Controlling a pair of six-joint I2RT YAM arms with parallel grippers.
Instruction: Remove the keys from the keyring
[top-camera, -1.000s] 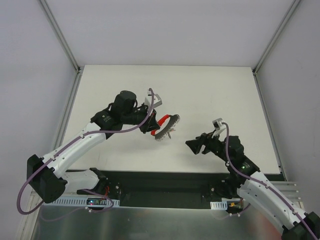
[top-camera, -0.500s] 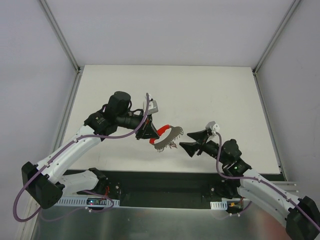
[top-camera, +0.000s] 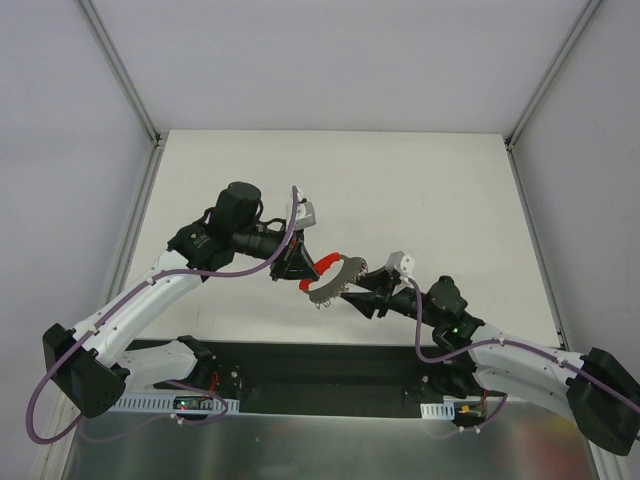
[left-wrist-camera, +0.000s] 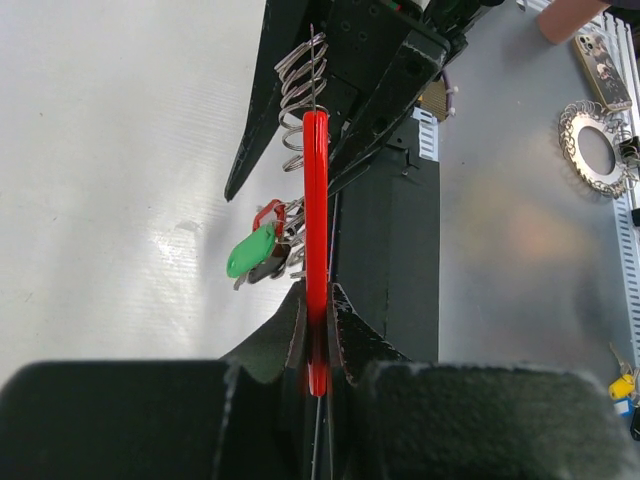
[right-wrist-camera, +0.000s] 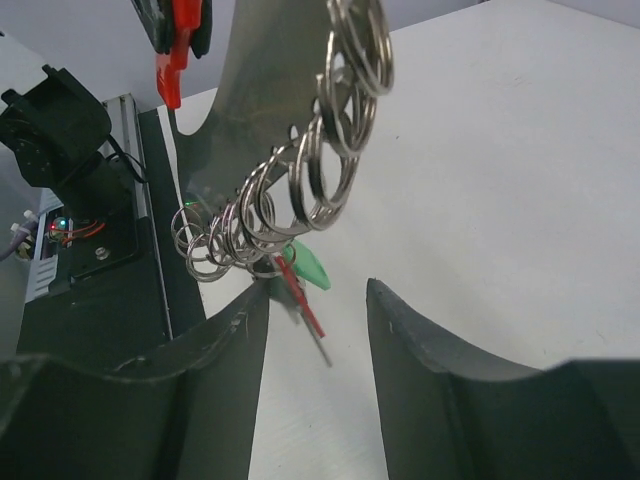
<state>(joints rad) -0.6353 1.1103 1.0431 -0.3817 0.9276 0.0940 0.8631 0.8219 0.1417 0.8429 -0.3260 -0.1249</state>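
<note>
The left fingers (left-wrist-camera: 283, 340) pinch the red keyring (left-wrist-camera: 315, 200) aloft while the spread right fingers (right-wrist-camera: 440, 370), at its 4 o'clock, line up on the keys (right-wrist-camera: 308, 268); next, they should close on one.

A robotics lab test cell: a white table (top-camera: 430, 180) boxed in by plain white panels (top-camera: 330, 60) on aluminium struts (top-camera: 120, 70), with a black mounting rail (top-camera: 320, 365) and slotted cable ducts (top-camera: 140, 403) at 6 o'clock.

White table (top-camera: 420, 180), matte and evenly lit. Plain pale walls (top-camera: 330, 60) enclose three sides. Aluminium rails (top-camera: 120, 68) mark the corners.
</note>
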